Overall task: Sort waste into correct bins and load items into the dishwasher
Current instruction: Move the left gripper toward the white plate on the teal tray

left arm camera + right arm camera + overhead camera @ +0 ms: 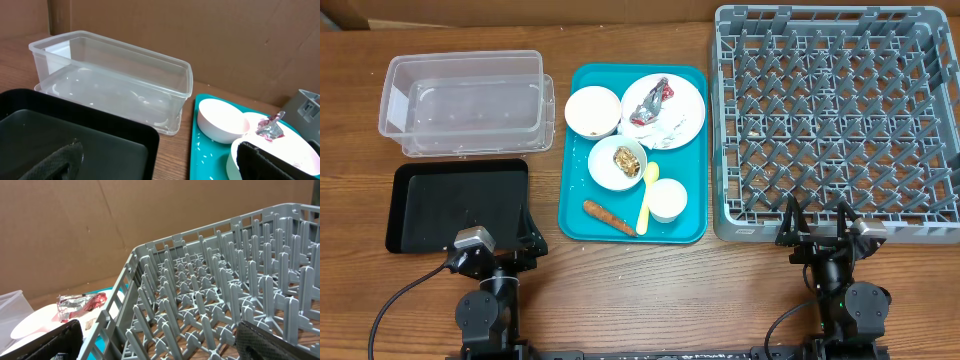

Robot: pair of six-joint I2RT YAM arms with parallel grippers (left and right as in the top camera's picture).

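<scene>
On the teal tray a white plate carries the red-and-silver wrapper and a white napkin. One white bowl holds a few crumbs, the other a brown food scrap. A carrot, yellow spoon and small cup lie near the tray's front. Rice grains dot the tray. The clear tub and black tray sit left; the grey rack right. My left gripper and right gripper are open and empty at the front edge.
Brown cardboard walls stand behind the table. The clear tub is empty, as are the black tray and the rack. The wrapper also shows in the right wrist view.
</scene>
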